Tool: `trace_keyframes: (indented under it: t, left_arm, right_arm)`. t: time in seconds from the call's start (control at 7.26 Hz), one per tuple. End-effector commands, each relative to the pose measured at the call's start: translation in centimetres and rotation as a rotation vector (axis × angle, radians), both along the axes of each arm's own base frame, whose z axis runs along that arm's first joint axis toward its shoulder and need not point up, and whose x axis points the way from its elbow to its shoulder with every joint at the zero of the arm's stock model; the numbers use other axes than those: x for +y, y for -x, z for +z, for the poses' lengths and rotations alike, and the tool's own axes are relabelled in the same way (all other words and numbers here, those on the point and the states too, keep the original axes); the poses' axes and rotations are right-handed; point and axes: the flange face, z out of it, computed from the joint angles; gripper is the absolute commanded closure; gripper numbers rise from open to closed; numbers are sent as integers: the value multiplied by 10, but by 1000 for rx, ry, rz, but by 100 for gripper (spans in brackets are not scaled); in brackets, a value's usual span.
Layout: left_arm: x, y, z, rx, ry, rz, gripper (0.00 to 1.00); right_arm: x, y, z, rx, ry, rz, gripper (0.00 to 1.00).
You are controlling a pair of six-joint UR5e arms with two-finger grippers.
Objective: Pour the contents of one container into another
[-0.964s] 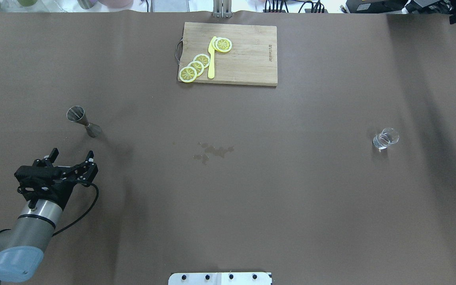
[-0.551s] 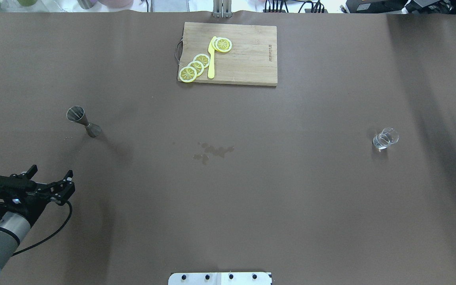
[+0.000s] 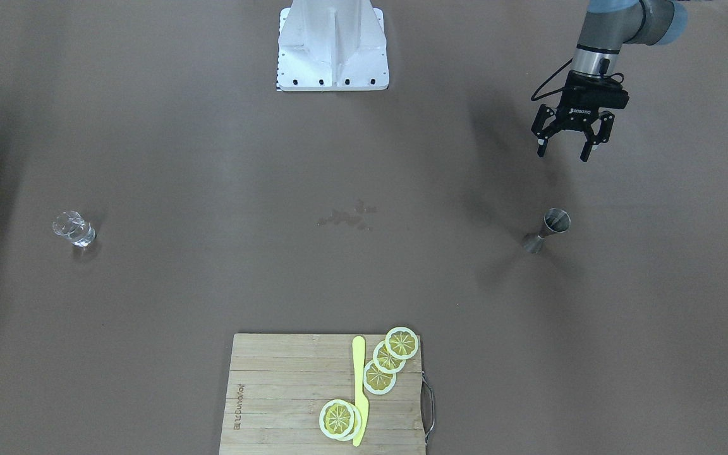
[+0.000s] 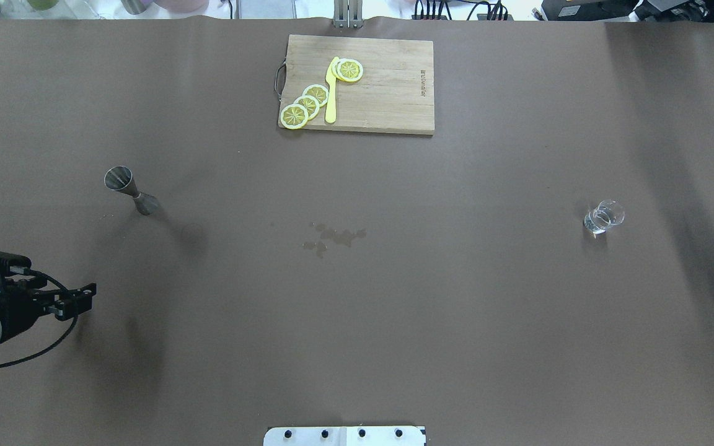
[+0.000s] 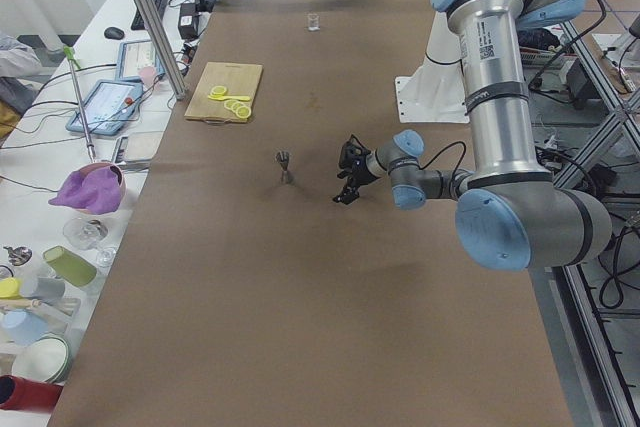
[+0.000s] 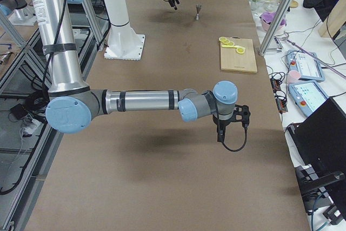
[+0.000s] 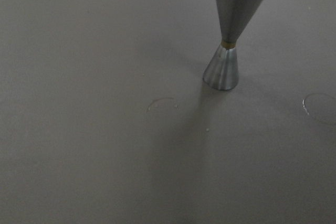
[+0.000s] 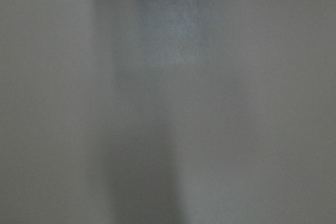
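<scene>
The clear glass [image 4: 603, 217] stands upright on the right side of the table, also seen as the glass [image 3: 73, 229]. The steel jigger [image 4: 131, 190] stands upright on the left side, and fills the top of the left wrist view as the jigger [image 7: 233, 30]. My left gripper [image 3: 562, 153] hangs open and empty, well back from the jigger on the robot's side. My right gripper [image 6: 232, 129] shows properly only in the exterior right view, well above bare table. It is open. Its wrist view shows only table.
A wooden cutting board [image 4: 388, 93] with lemon slices [image 4: 307, 102] and a yellow knife [image 4: 331, 90] lies at the far middle edge. Wet stains [image 4: 332, 236] mark the table's centre. The robot's white base [image 3: 332, 47] stands at the near edge.
My left gripper has drawn back from the jigger toward the table's left edge, still open. A dark part of the right arm slid down the overhead view's right edge.
</scene>
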Motion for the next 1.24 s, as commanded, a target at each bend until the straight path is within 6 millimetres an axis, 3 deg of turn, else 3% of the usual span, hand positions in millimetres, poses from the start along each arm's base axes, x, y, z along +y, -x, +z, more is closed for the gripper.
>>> trace_keyframes:
  t: [0.0, 0.14, 0.28, 0.55, 0.69, 1.1]
  left_arm:
    - [-38, 52, 17, -25, -1, 234, 1]
    - [-48, 70, 26, -12, 52, 238, 1]
    - [-65, 96, 43, 15, 165, 249, 1]
    - [-97, 127, 74, 111, 356, 289, 1]
    - [-102, 156, 97, 169, 440, 287, 1]
    - [-107, 186, 108, 221, 571, 263, 1]
  right_arm:
    - [30, -36, -21, 54, 117, -30, 0]
    - [41, -46, -28, 59, 186, -32, 0]
    - [65, -60, -7, 53, 245, -11, 0]
    - [113, -81, 26, 17, 244, -7, 0]
    - [123, -92, 24, 8, 238, 16, 0]
    - [124, -94, 28, 14, 246, 21, 0]
